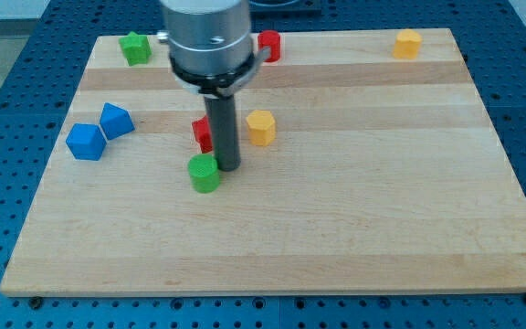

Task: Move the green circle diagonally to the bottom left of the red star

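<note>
The green circle point(205, 173) lies on the wooden board point(354, 219), left of centre. The red star point(203, 133) sits just above it, partly hidden behind my rod. My tip point(228, 167) rests on the board right beside the green circle's right edge, touching or nearly touching it, and just below and to the right of the red star.
A yellow block point(261, 127) sits right of the rod. Two blue blocks point(86, 141) point(116, 121) lie at the left. A green block point(136, 47) and a red block point(269, 45) are at the top, a yellow block point(408, 43) at the top right.
</note>
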You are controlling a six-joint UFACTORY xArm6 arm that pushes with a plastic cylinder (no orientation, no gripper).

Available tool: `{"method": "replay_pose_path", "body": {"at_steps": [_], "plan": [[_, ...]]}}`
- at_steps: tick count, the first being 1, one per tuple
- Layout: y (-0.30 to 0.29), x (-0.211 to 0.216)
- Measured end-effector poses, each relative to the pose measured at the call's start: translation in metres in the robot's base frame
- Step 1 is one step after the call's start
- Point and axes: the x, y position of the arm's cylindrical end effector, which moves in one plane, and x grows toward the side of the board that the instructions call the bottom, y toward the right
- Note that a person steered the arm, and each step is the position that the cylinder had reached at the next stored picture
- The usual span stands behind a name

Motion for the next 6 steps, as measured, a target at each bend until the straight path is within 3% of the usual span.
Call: {"method": "replay_pose_path", "body": {"at_steps": [6], "plan": [[-0.216, 0.013]]}}
